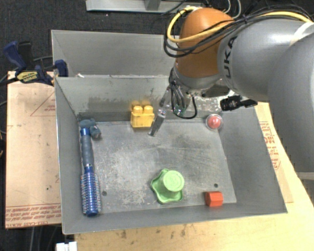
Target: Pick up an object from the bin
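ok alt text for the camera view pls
The robot arm's claw hangs low in a grey metal bin, beside a yellow toy block near the back wall. A blue brush, red ball, green toy and small red cube lie scattered apart.

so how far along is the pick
Nothing is lifted yet: the yellow plastic two-stud block, small red cube and green flower-shaped piece all lie on the bin floor. Under way: the tool sits low beside the yellow block. Left: grasping and lifting something.
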`<state>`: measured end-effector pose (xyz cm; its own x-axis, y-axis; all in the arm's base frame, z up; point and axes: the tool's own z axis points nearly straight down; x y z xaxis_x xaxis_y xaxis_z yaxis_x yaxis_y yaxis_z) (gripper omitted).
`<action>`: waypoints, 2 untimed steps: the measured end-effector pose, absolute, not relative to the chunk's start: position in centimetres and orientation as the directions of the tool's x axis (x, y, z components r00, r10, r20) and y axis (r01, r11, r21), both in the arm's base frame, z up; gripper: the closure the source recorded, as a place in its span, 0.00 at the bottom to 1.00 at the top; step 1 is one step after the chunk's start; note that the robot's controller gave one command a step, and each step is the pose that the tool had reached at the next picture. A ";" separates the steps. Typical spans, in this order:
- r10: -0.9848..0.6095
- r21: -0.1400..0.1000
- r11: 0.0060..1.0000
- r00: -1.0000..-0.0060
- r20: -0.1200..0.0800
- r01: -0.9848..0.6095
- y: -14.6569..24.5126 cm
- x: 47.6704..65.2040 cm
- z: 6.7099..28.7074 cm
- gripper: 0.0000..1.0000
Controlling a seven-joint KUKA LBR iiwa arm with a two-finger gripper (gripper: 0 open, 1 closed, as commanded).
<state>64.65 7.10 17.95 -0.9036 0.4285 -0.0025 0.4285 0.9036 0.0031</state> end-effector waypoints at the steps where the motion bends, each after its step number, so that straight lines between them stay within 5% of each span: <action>1: 0.470 0.003 0.883 -0.883 -0.004 0.470 9.9 65.6 8.6 0.00; 2: 0.581 0.000 0.814 -0.814 -0.005 0.581 16.8 65.1 7.9 0.00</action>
<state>65.08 16.82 7.87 -0.8138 0.5812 -0.0048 0.5812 0.8138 0.0004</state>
